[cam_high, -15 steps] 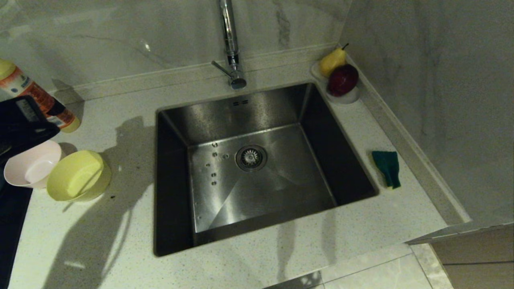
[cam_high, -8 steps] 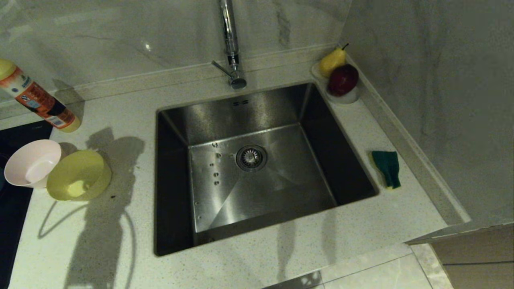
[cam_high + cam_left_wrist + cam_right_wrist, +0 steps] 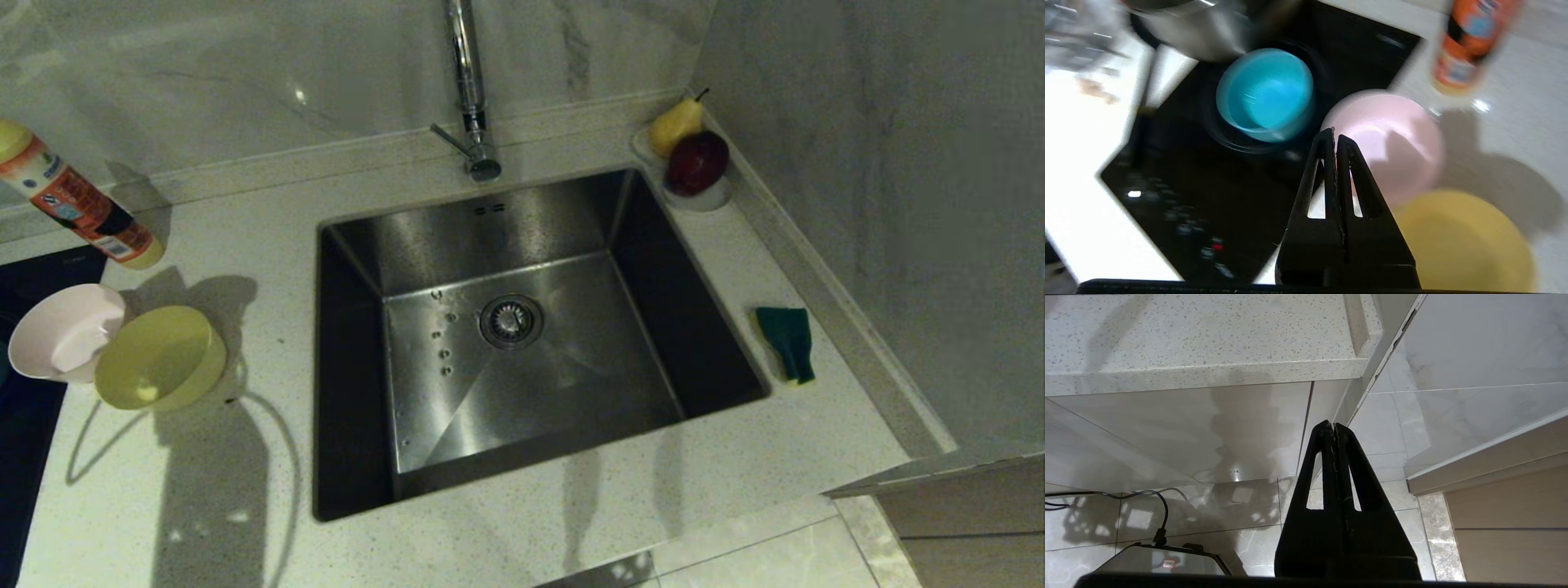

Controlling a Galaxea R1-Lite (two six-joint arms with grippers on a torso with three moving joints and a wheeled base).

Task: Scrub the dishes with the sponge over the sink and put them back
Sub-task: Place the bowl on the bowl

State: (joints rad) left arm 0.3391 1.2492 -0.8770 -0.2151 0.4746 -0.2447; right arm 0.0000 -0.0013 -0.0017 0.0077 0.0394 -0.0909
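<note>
The dishes sit at the left edge of the head view: the pink bowl (image 3: pixel 64 333) and the yellow bowl (image 3: pixel 160 358) touch each other on the surface (image 3: pixel 245 506), and in the left wrist view a blue bowl (image 3: pixel 1265 93) rests on the dark cooktop (image 3: pixel 1180 196) just beside the pink one. The sponge (image 3: pixel 787 341) lies at the right of the head view, on the strip of surface between the sink (image 3: pixel 522 327) and the wall. The sink holds nothing.

Your left gripper (image 3: pixel 1336 136) hangs above the pink bowl's rim with its jaws pressed together and nothing in them. Come down like that and you will likely only nudge a bowl, so spread them first. The three bowls crowd together; a finger sliding between pink and yellow may push one sideways, or knock the orange bottle (image 3: pixel 77 204) standing just behind them.

Your right gripper (image 3: pixel 1334 426) is parked low beside the cabinet front, jaws pressed together and empty, well apart from the sponge. The sponge lies flat and thin, close to the sink's edge, so a clumsy pinch could flick it into the basin.
</note>
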